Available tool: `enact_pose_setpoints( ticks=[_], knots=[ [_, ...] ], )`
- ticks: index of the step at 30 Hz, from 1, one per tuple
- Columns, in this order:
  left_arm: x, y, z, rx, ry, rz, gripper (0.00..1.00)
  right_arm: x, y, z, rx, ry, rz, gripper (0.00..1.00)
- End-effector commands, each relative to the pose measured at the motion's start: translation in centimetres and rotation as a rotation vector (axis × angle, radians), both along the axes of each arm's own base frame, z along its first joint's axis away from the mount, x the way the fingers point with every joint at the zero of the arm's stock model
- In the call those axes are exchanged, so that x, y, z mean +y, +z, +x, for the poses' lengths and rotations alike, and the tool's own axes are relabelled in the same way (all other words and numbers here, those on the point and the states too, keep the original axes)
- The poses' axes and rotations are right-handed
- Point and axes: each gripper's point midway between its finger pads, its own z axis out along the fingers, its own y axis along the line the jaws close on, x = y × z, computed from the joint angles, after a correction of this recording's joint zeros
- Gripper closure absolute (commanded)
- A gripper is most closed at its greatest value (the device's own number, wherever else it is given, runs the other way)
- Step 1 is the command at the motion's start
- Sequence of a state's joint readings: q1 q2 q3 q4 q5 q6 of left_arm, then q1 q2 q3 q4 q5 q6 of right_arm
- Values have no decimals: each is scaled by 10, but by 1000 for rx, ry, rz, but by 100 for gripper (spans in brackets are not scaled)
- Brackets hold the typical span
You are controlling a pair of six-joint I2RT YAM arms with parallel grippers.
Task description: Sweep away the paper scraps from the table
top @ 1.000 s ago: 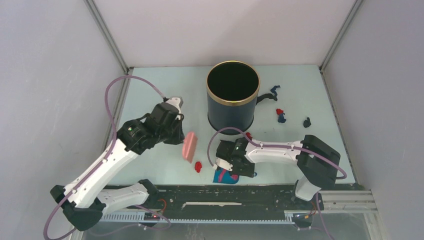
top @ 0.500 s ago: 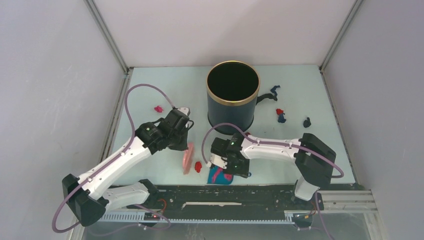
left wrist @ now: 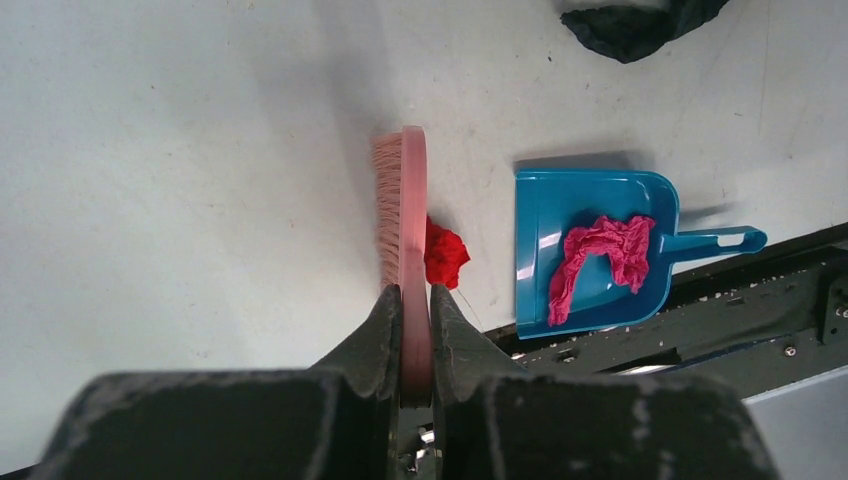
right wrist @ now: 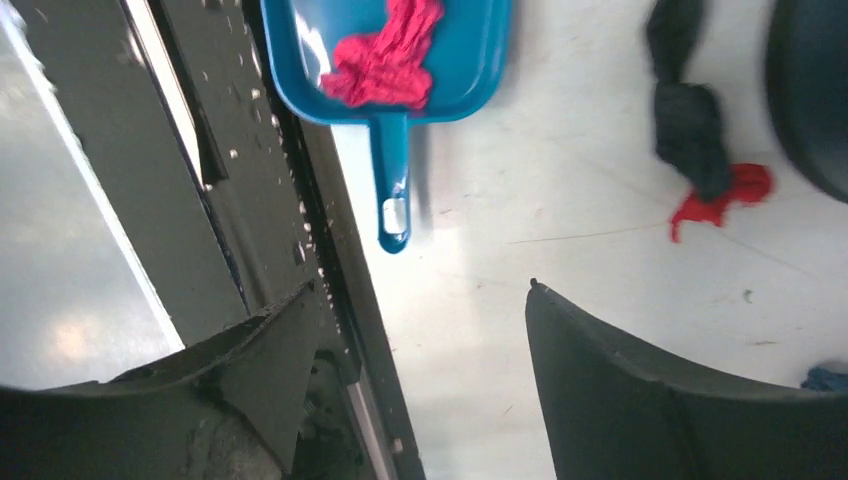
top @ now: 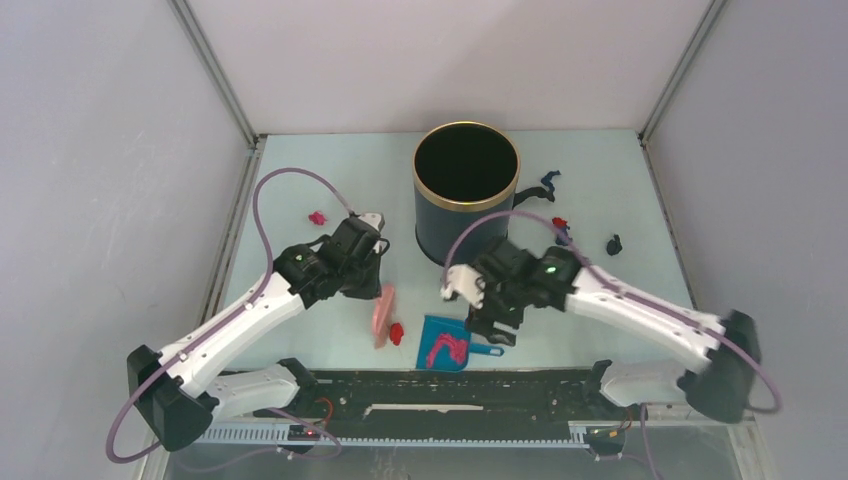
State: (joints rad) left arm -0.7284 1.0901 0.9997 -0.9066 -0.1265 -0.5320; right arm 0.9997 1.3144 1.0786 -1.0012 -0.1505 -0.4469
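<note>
Our left jaws grasp the pink brush [left wrist: 412, 200], red scrap [left wrist: 445, 253] at its 3 o'clock. Our right jaws stand released.

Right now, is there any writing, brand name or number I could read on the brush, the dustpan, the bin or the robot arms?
None can be read. No word, label, brand, number or sign shows in any view: the pink brush, the blue dustpan, the dark bin, the left arm and the right arm all look plain.
</note>
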Motion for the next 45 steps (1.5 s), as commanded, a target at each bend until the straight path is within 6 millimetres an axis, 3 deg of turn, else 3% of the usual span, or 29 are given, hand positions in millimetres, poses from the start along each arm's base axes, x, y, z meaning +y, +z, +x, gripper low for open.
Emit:
enact_pose_setpoints(
  ticks=[1,5,13,24,30,38,45],
  knots=[
    [-8,-2,-10,33,-12,-57,100,6,47,10,-2,-12,315,15],
    [-11,3,-12,27,-21,-86,100,-7,28,7,-35,28,299,23],
    [-16,4,-13,24,-33,-118,100,-22,-46,-17,-91,154,189,29],
    [-23,10,-13,9,-43,-156,100,-2,-68,-16,-119,192,103,40],
    [-24,12,-15,-1,-41,-179,100,0,-85,-18,-119,198,26,48],
    [-53,25,-20,4,-74,-341,100,0,-87,-16,-123,183,2,77],
    [-64,35,-16,-4,-80,-363,100,0,-87,-20,-90,182,-12,86]
  ],
)
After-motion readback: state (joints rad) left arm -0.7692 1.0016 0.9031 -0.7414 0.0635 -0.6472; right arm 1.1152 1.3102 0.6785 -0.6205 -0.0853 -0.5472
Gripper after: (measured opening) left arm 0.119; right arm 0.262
